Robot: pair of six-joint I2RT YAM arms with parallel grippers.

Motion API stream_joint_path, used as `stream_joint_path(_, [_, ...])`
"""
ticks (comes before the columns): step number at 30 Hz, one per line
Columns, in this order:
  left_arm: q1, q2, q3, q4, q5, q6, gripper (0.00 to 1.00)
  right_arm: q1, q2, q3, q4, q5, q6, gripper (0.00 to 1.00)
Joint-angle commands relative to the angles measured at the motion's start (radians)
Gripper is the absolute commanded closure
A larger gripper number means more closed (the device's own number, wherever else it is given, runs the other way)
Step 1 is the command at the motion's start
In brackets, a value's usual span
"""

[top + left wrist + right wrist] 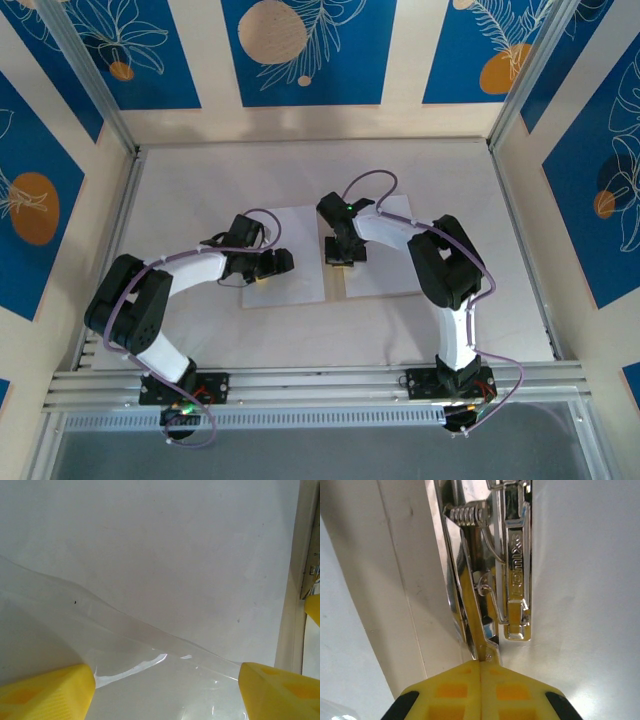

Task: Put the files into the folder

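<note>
clip [515,580]: top cut off | right gripper [480,670]: pressed closed, body cropped

Tan folder [407,595] lies open, flat, mid-table; white files [300,230] cover both halves; shiny clip [515,580] along spine.

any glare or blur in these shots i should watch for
Left wrist: white glare streaks on the clear film by the open left claw, edges soft; right wrist: the clip gleams and mirrors the yellow of the shut right claw; top view: even light, soft shadows, no glare.
</note>
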Motion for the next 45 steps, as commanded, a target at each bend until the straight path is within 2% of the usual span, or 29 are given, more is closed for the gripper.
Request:
stream_joint_path(1, [0.003, 0.029, -0.039, -0.072, 0.011, 0.004, 0.22, -0.004, 0.038, -0.04, 0.013, -0.026, 0.004, 0.92])
stream_joint_path(16, [0.005, 0.028, -0.015, -0.088, 0.0, 0.006, 0.22, -0.005, -0.091, 0.059, -0.141, 0.035, -0.015, 0.91])
stream_joint_path(25, [0.011, 0.024, 0.114, -0.201, -0.024, 0.061, 0.2, -0.01, -0.247, 0.049, -0.149, 0.005, -0.031, 0.91])
stream_joint_path(31, [0.027, -0.003, 0.224, -0.299, -0.062, 0.108, 0.11, -0.036, -0.382, -0.034, -0.056, -0.073, -0.051, 0.91])
stream_joint_path(35, [0.054, -0.03, 0.27, -0.35, -0.088, 0.139, 0.0, -0.074, -0.485, -0.126, 0.037, -0.127, -0.071, 0.91])
stream_joint_path(39, [0.079, -0.106, 0.236, -0.346, -0.096, 0.155, 0.0, -0.11, -0.594, -0.251, 0.146, -0.15, -0.1, 0.83])
stream_joint_path(45, [0.085, -0.23, 0.125, -0.342, -0.146, 0.095, 0.0, -0.182, -0.717, -0.457, 0.3, -0.191, -0.124, 0.78])
